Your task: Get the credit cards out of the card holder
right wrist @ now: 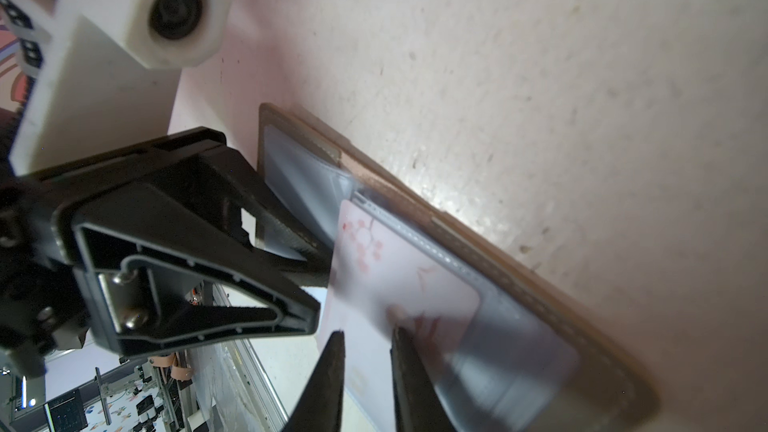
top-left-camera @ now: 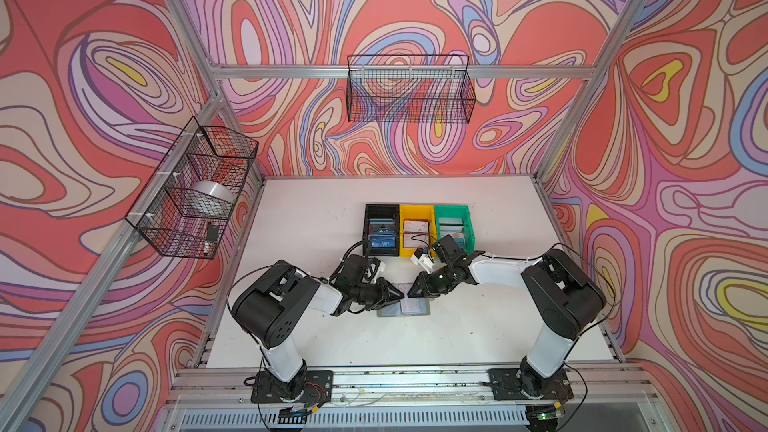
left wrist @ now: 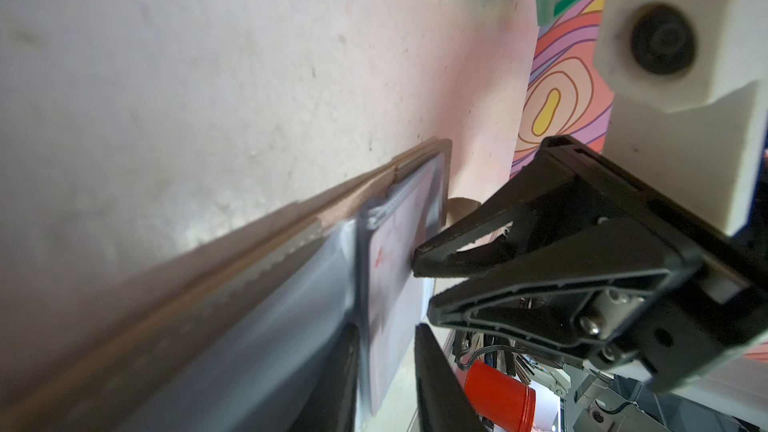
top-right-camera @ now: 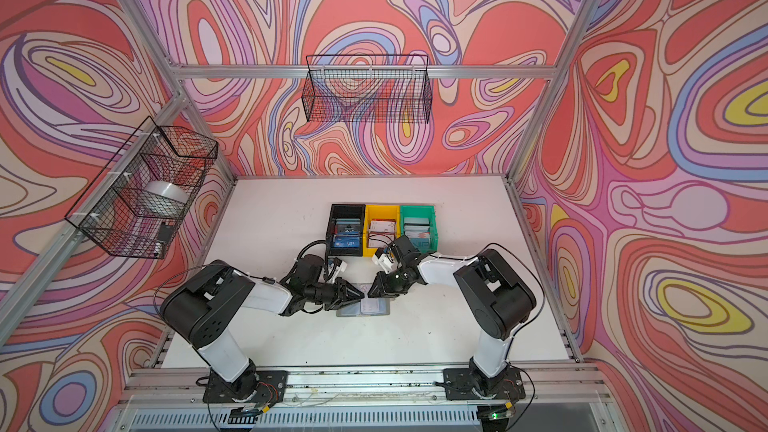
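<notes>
White table [top-left-camera: 478,222]. Left gripper [top-left-camera: 399,295] and right gripper [top-left-camera: 412,293] angled down, tips nearly meeting at front centre. Card holder [top-left-camera: 385,312] lies open flat beneath. Both jaws slightly parted, straddling floppy sleeve [left wrist: 291,326] and credit card [right wrist: 399,268] edge; nothing visibly clamped. Card probably light, stiff, slick: pinch protruding edge.
</notes>
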Tool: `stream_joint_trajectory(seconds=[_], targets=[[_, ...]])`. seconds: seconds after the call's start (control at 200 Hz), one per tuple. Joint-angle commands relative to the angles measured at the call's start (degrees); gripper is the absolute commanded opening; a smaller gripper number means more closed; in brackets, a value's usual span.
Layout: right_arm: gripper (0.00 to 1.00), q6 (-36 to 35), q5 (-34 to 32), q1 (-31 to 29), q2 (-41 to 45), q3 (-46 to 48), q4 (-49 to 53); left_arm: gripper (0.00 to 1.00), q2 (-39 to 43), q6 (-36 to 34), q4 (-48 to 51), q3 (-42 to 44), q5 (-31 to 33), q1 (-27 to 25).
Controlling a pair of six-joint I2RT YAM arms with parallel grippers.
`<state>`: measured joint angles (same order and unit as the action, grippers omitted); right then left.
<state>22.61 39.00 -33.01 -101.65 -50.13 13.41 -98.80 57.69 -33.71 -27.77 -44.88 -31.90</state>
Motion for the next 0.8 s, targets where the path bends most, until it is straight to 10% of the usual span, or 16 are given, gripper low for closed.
stream_joint_trajectory(seconds=[0.0,0.791], targets=[[0.24,-0.2,-3.5,0.2,-1.8,1.8,2.9,0.24,-0.3,0.1,0.6,-0.3,1.0,-0.2],[0.24,-0.4,-3.1,0.2,-3.1,1.3,2.9,0.12,-2.5,0.6,-2.3,0.0,0.5,-0.2]])
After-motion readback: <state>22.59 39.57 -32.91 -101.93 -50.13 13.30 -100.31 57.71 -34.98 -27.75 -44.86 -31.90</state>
